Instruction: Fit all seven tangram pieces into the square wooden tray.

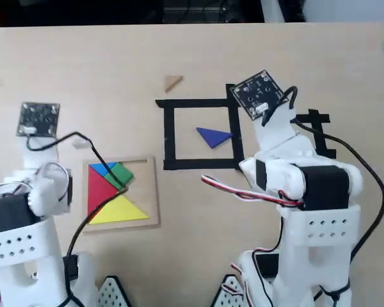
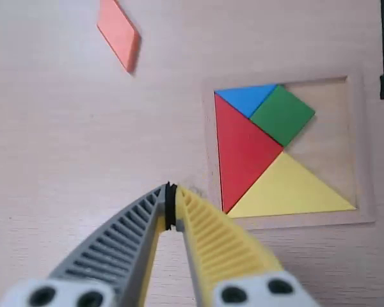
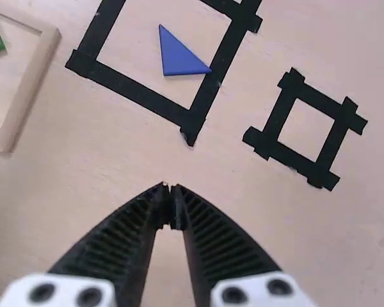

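Observation:
The square wooden tray [image 1: 155, 192] lies left of centre and holds a light blue triangle [image 2: 246, 98], a green square [image 2: 282, 114], a red triangle [image 2: 245, 152] and a yellow triangle [image 2: 288, 189]; its far right part is bare wood. A dark blue triangle [image 1: 214, 136] lies inside the large taped square. Farther back rests a tan triangle [image 1: 173, 82]. An orange parallelogram [image 2: 118, 33] lies on the table away from the tray. My left gripper [image 2: 171, 192] is shut and empty, just off the tray's red-triangle side. My right gripper [image 3: 168, 190] is shut and empty, short of the taped square's corner.
Black tape marks a large square [image 3: 141, 97] and a smaller one [image 3: 275, 112] on the table. The left arm [image 1: 25, 204] stands left of the tray, the right arm [image 1: 301, 185] right of the large taped square. A black cable [image 1: 102, 166] crosses the tray.

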Available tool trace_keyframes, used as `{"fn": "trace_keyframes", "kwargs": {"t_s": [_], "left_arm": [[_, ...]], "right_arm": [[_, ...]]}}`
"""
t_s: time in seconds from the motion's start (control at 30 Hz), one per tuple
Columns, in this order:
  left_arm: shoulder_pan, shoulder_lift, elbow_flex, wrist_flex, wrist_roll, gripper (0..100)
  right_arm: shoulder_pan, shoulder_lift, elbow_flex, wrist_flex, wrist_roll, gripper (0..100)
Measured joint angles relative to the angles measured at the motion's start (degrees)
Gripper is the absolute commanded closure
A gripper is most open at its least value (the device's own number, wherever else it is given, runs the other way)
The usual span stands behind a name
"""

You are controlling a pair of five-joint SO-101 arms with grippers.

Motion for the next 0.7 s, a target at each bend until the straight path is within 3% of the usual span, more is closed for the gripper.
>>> {"fn": "trace_keyframes", "kwargs": {"t_s": [0.17, 0.23, 0.33, 0.6, 0.7], "left_arm": [[-6.59, -0.62, 1.23, -4.92, -0.7, 96], [-11.6, -0.09, 0.79, -10.02, -4.13, 90], [-13.45, 5.54, 0.26, -14.95, -11.16, 82], [-11.25, 33.93, -8.44, -23.74, -12.31, 79], [-10.11, 44.4, -12.4, -26.73, -3.43, 81]], "right_arm": [[0.09, -0.35, 0.18, 0.0, 0.0, 98.7], [0.0, -0.35, 1.32, -0.09, 0.0, 98.7], [0.0, -0.35, 4.4, -3.87, 0.0, 98.7], [0.09, -0.35, 24.79, -30.33, -0.18, 98.7], [0.09, -0.35, 33.58, -40.35, -0.18, 98.7]]}}
